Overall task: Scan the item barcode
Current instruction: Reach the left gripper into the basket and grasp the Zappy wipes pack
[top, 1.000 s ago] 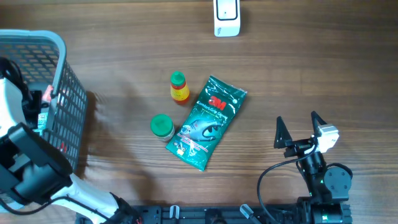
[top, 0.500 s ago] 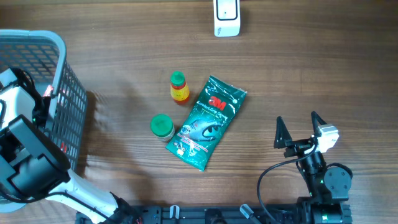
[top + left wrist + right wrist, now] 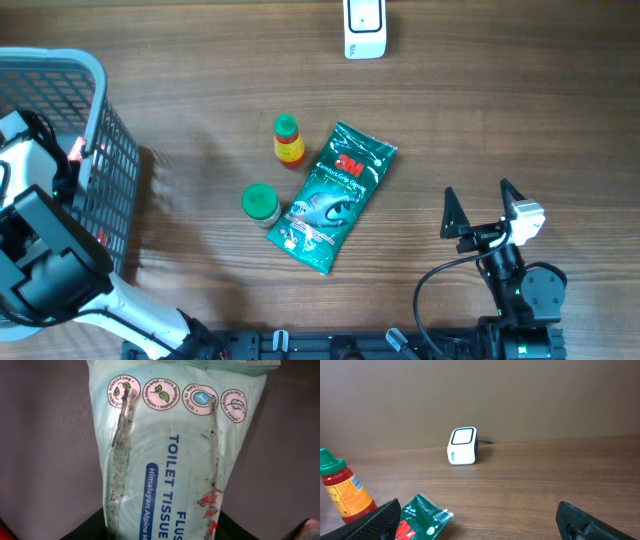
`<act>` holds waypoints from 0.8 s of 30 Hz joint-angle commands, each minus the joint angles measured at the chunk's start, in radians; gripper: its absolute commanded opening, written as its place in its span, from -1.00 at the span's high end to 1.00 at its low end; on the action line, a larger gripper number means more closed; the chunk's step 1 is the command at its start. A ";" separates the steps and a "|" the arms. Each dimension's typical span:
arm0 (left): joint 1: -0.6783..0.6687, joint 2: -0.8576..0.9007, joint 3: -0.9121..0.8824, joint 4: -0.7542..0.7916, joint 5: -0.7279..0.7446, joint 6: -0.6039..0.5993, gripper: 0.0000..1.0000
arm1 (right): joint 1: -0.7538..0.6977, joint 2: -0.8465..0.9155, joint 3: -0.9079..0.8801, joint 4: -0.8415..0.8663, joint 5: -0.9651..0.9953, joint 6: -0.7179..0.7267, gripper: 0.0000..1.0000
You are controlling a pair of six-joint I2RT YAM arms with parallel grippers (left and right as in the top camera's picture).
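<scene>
Only the left arm (image 3: 40,250) had moved since the earlier overhead pic. It had slid a bit down & right, deeper into the grey basket (image 3: 60,62) at the left edge. Nothing else on the tabletop (image 3: 520,100) had budged.

In the left wrist pic, the left end effector (image 3: 169,399) pointed straight at a pale green toilet tissue pack (image 3: 172,465), which looked to be inside the basket. Its two fingers (image 3: 119,460) stood partly apart, w/ the pack between them. Couldn't tell if they had hold of it. The pack's long side ran up-down in that pic, same way as the fingers. No barcode showed on this face, so it was prob. on another side.

The right end effector (image 3: 476,187) sat at lower right of the overhead pic, wide open, holding nothing, well apart from the basket. So the left arm was much nearer.

The white scanner (image 3: 364,28) stood at top middle, well to the right of the basket. Lower down, mid pic, lay a green pouch (image 3: 335,197), a red sauce bottle (image 3: 288,140) & a green-lid jar (image 3: 260,203). Next, I'd guess: pinch the pack, lift it out, carry it right & turn the barcode to the scanner.
</scene>
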 commanded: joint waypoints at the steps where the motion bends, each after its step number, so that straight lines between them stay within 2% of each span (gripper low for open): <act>1: 0.008 -0.021 -0.042 -0.009 0.024 0.006 0.03 | 0.002 -0.006 -0.001 0.006 0.006 0.013 -1.00; 9: 0.007 -0.287 -0.042 -0.009 0.150 0.009 0.07 | 0.002 -0.006 -0.001 0.006 0.006 0.013 -0.99; 13: 0.005 -0.451 -0.042 -0.009 0.272 0.009 0.07 | 0.002 -0.006 -0.001 0.005 0.006 0.013 -0.99; 18: -0.075 -0.640 -0.042 -0.013 0.320 0.010 0.07 | 0.002 -0.006 -0.001 0.006 0.006 0.013 -0.99; 24: -0.116 -0.675 -0.042 -0.031 0.320 0.039 0.10 | 0.002 -0.006 -0.001 0.006 0.006 0.013 -1.00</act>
